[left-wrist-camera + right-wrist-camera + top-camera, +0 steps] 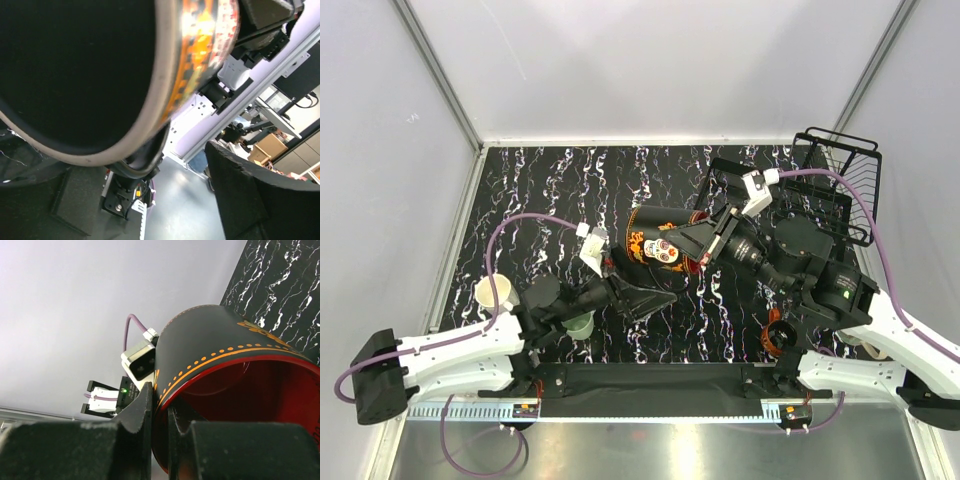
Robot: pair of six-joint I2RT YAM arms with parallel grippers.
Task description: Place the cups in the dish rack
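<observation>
Closest, the black patterned mug (235,365) is hanging sideways over the middle of the bench (540,190). The right gripper (161,410) is pinching its rim wall, which seems the proper place to hold. The left gripper (660,298) is waiting spread apart just beside it. The mug is looking glazed, stiff and breakable, probably also slipping easily. The dish rack (835,185) is standing at the far right corner.

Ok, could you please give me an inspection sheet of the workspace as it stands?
Surface: black marbled table, no spills seen.
Job's things: black patterned cup held on its side; cream cup, mint cup and red cup stand on the table; dish rack far right, no cup visible inside.
Clutter: nothing seen.
End effectors: right end effector pinches the patterned cup's rim; left end effector open near its base.
Cables: purple cables loop along both arms.
Surroundings: plain pale walls.
</observation>
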